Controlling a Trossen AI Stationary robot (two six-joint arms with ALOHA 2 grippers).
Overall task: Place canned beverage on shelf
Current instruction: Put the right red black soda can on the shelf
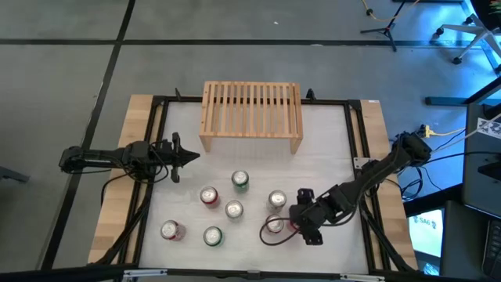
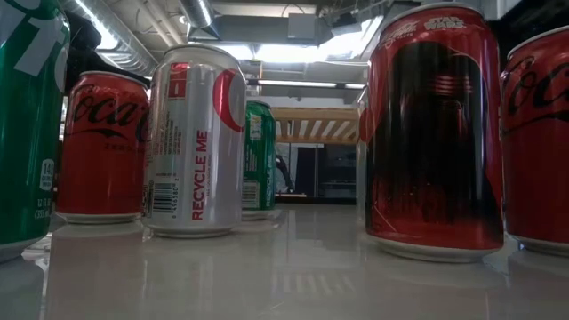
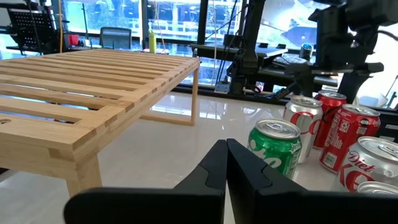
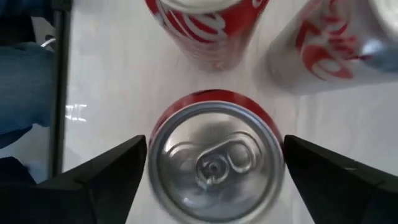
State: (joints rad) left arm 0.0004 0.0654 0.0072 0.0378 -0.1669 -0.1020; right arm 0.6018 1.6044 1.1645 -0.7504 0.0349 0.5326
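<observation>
The wooden slatted shelf (image 1: 252, 116) stands on its short legs at the far middle of the white table and also shows in the left wrist view (image 3: 93, 81). Several cans stand upright on the near half. One red can (image 1: 274, 225) (image 4: 214, 158) is near the right. My right gripper (image 1: 291, 223) (image 4: 214, 168) hovers over this can, open and pointing steeply down, one finger on each side of its top. Whether the fingers touch the can I cannot tell. My left gripper (image 1: 188, 156) (image 3: 227, 155) waits shut at the table's left, pointing level toward the cans.
Other cans crowd close: a red one (image 4: 208, 31) and a silver one (image 4: 329, 43) just beyond the gripped spot, and green ones (image 1: 240, 181) (image 1: 213, 236) further left. A dark cable loop (image 1: 264, 235) lies by the can. A person's blue trouser leg (image 4: 25, 87) shows beyond the table frame.
</observation>
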